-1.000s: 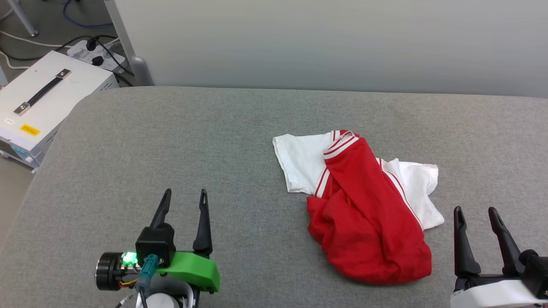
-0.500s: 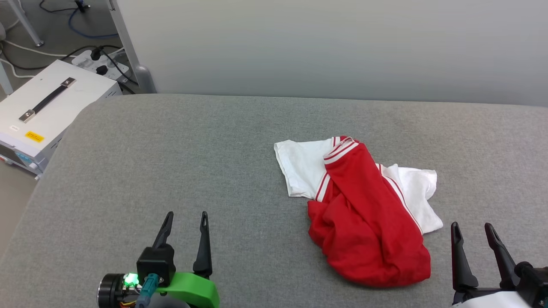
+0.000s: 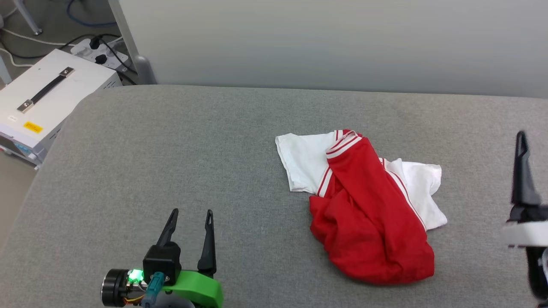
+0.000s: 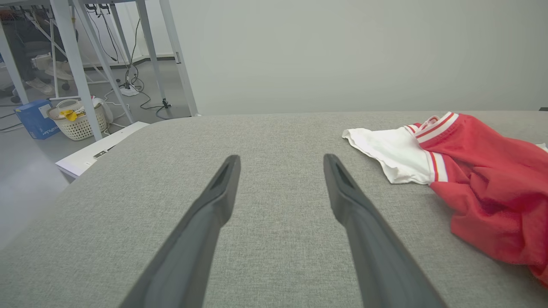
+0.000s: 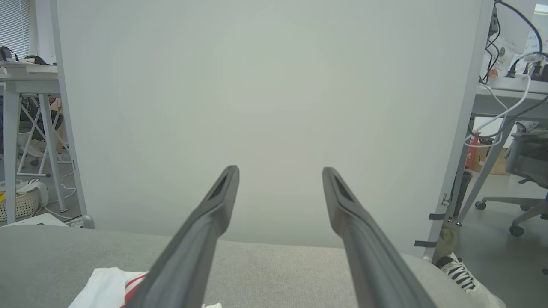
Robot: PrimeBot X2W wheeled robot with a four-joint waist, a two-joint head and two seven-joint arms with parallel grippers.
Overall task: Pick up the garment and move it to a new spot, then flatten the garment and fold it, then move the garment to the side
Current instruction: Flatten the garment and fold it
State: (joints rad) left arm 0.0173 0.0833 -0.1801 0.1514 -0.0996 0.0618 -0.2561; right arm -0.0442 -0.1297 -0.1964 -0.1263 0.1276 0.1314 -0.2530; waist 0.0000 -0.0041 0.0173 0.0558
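Note:
The garment lies crumpled on the grey padded table, right of centre: a red body with one white sleeve spread to the left and red-and-white striped trim. No lettering shows. My left gripper hovers open near the front edge, well left of the garment and apart from it. The left wrist view has those open fingers over bare cloth, with the garment to the right. At the far right, one finger of my right gripper stands raised, right of the garment. The right gripper is open and empty, high over the bare table.
A white box with a black handle and a power strip sit on the floor off the table's far-left corner. A pale wall panel runs along the far edge. A striped shoe shows past the table's right end.
My right gripper has risen and swung toward the right edge of the head view, so a single finger shows. The left gripper and the garment have stayed put; the camera shifted slightly.

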